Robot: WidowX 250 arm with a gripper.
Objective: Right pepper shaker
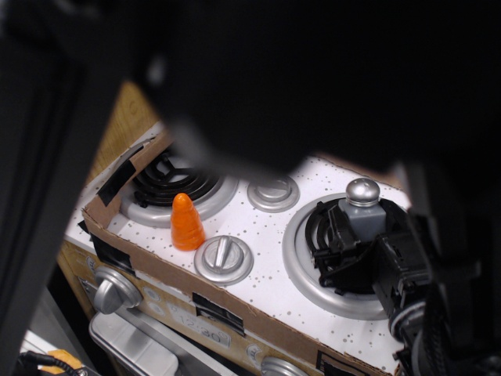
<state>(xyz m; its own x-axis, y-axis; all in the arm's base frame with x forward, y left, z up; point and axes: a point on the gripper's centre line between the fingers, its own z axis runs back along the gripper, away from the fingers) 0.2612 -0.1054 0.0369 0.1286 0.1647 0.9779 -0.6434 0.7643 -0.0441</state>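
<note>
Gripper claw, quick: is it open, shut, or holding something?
Gripper: closed on the grey pepper shaker, holding it upright over the right burner.

Upper half and left edge swallowed by black, badly blurred arm (297,78) close to lens; no detail there. Stove top (266,282) below evenly lit, fairly sharp. Soft highlights on silver knobs (223,258) and shaker (362,205) cap. Orange cone (186,222) vivid, slightly glossy. Bottom corners dim.
</note>
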